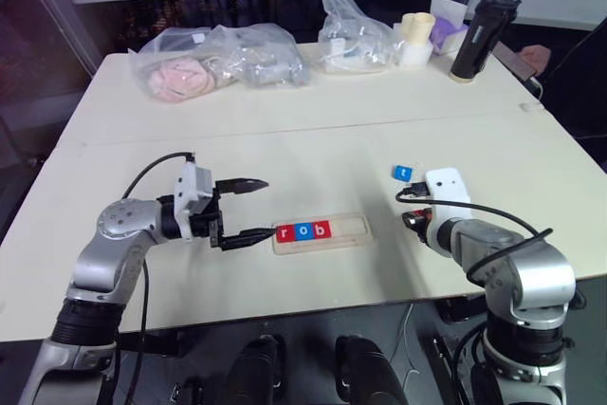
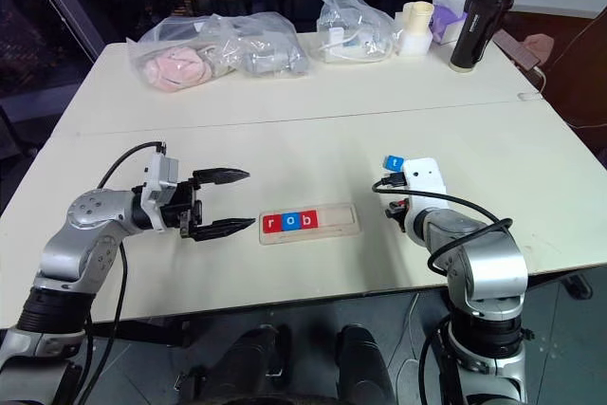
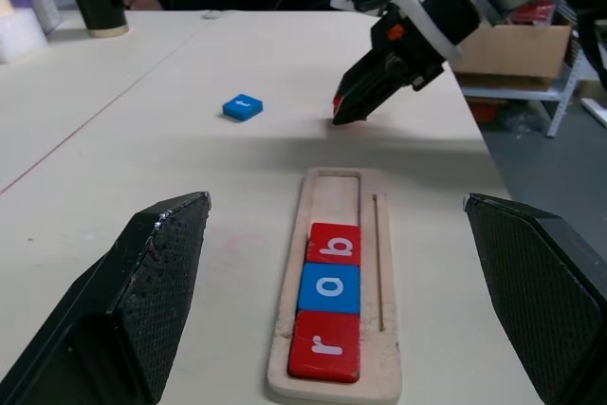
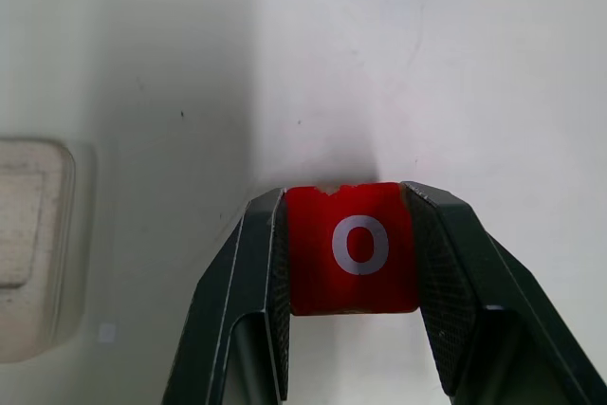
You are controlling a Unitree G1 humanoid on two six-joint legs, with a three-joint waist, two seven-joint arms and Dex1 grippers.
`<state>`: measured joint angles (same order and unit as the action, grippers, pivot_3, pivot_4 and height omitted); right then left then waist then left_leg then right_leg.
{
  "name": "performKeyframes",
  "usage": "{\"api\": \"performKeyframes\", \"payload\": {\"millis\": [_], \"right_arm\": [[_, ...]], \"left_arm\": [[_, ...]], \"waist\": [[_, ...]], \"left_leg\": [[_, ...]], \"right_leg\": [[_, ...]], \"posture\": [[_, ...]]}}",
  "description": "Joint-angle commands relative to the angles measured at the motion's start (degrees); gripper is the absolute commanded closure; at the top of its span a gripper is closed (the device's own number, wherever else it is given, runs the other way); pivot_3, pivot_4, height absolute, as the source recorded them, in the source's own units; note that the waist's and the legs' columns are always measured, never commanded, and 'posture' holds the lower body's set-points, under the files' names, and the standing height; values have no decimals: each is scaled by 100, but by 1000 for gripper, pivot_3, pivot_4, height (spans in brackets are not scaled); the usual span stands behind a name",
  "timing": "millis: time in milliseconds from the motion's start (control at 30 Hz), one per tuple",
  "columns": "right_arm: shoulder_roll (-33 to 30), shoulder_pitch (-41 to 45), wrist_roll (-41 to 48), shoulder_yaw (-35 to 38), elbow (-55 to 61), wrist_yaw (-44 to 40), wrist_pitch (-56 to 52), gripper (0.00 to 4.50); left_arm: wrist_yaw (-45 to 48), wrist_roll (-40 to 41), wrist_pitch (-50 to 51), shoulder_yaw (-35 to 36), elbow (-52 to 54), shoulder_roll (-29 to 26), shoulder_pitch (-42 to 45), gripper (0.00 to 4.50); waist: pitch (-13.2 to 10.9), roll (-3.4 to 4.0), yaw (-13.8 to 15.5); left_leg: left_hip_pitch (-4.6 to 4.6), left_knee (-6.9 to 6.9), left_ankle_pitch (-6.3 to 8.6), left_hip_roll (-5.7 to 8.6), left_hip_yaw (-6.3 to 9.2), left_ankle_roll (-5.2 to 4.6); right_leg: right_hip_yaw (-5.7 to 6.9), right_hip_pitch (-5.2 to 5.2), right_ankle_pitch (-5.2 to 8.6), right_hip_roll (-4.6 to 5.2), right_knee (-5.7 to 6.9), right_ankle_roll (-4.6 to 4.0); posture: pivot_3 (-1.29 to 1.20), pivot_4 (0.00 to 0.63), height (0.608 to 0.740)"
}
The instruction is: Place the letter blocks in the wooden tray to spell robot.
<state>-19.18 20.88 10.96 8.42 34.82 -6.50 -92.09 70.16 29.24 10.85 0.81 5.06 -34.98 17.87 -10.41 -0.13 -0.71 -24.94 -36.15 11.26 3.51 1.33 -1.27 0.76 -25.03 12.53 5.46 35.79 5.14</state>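
The wooden tray (image 1: 322,233) lies on the counter (image 1: 285,139) between the two arms, and three letter blocks already sit in its groove: a red r (image 3: 325,346), a blue o (image 3: 330,288) and a red b (image 3: 335,244), filling it from the left end and leaving the two slots at the right end bare. The right end effector (image 4: 351,248) is clamped on a red o block (image 4: 353,248), pinched between its two fingers just off the tray's right end, low over the counter. The blue t block (image 1: 402,173) lies loose on the counter just beyond that hand, apart from the tray. The left end effector (image 1: 248,209) stands wide and empty, level, just beside the tray's left end. So the step in hand looks like the fourth letter: the held o needs carrying over to the first bare slot beside the b, turned to sit square with the groove, lowered flat and released. After that the t would remain.
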Motion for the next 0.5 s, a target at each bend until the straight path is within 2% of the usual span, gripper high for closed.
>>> {"api": "performKeyframes", "payload": {"millis": [33,67,167,200,267,367,433,500], "right_arm": [[-10,70,101,90,226,43,-41,2276],[-21,82,122,97,224,46,-41,1910],[-311,188,250,28,167,-105,-41,294],[-509,257,391,-37,143,-300,-41,49],[-1349,391,789,-382,176,-1073,211,49],[-2716,183,1251,-735,35,-2607,1488,49],[-3729,-380,683,-1073,-402,-3594,3577,49],[-4283,-832,321,-1218,-804,-4322,5212,49]], "left_arm": [[73,80,-24,44,123,-42,78,0],[81,81,-17,47,123,-43,81,0],[104,73,-7,55,94,-46,104,0],[111,68,-7,54,71,-43,122,0],[122,54,-12,46,39,-41,147,0],[128,39,-24,27,3,-23,184,0],[126,28,-44,16,-11,-11,199,0],[117,24,-52,13,-10,0,205,0]], "waist": [[0,0,2],[0,0,2],[0,0,5],[0,1,8],[-2,2,5],[-3,-1,12],[-5,-6,25],[-6,-8,27]], "left_leg": [[0,1,0,0,0,0],[0,2,0,0,0,-1],[-1,3,2,0,1,-4],[-1,3,3,0,1,-5],[-3,2,5,0,1,-7],[-5,1,12,0,3,-19],[-6,1,19,-5,6,-27],[-6,0,27,-4,5,-36]], "right_leg": [[0,2,0,0,-5,0],[1,5,-1,0,-13,0],[3,12,-2,0,-28,1],[4,14,-2,1,-32,1],[5,16,-2,2,-40,1],[19,27,-1,4,-60,2],[31,37,1,4,-75,5],[46,45,9,6,-84,18]], "posture": [[0,150,738],[0,150,738],[0,150,738],[0,150,738],[0,150,738],[0,150,738],[0,150,738],[0,150,738]]}}
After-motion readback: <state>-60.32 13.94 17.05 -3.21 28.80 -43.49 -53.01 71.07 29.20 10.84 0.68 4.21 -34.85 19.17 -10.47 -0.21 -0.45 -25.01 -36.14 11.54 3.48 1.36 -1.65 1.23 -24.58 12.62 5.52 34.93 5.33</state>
